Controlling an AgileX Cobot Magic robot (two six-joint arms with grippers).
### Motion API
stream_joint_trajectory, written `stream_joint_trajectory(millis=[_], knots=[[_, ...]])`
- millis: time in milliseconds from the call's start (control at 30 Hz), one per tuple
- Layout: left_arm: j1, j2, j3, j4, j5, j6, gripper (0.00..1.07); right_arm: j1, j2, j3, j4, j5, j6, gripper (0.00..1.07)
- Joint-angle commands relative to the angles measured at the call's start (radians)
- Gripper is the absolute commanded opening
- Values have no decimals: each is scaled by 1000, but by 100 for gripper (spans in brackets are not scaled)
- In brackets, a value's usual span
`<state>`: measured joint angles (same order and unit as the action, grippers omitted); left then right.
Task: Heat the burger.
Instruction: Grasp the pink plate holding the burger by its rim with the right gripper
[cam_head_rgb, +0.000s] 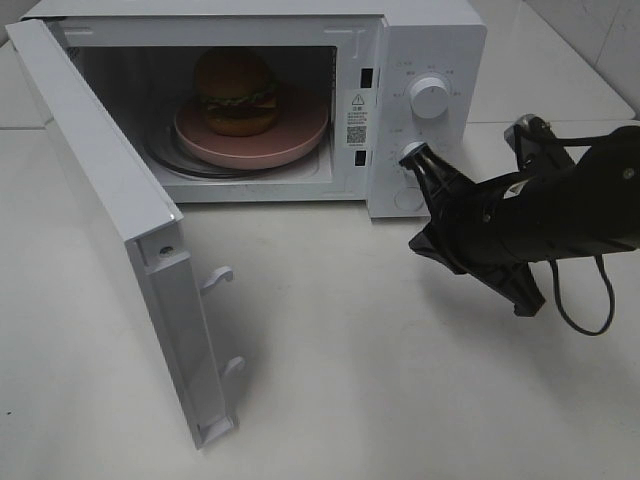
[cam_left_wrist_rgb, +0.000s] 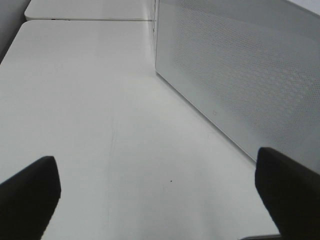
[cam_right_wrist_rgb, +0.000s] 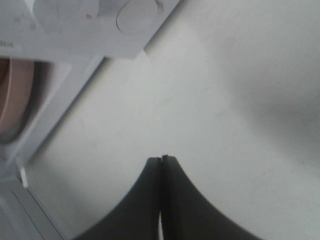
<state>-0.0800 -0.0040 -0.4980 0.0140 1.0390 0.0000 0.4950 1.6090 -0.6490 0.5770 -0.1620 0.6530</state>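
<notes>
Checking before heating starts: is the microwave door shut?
No, the microwave door stands swung wide open, showing the burger on the pink plate inside.

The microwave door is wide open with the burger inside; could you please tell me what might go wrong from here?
1. The right claw, shut, sits near the lower knob while the door stands open; turning it now would likely heat nothing.
2. The left claw hangs open by the door's outer face; a hard push could slam it and jolt the burger on its plate.
</notes>
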Motion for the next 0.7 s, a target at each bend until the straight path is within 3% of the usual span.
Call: stream_joint_trajectory(millis=[33, 267, 433, 700], knots=[[2, -21, 2, -5, -2, 0, 98, -2, -42, 3, -58, 144, -151, 3], [2, -21, 2, -5, -2, 0, 98, -2, -96, -9, -191, 408, -329, 3], [2, -21, 2, -5, -2, 0, 98, -2, -110, -82, -355, 666, -458, 3], [2, -21, 2, -5, -2, 0, 98, -2, -112, -146, -391, 915, -787, 4]])
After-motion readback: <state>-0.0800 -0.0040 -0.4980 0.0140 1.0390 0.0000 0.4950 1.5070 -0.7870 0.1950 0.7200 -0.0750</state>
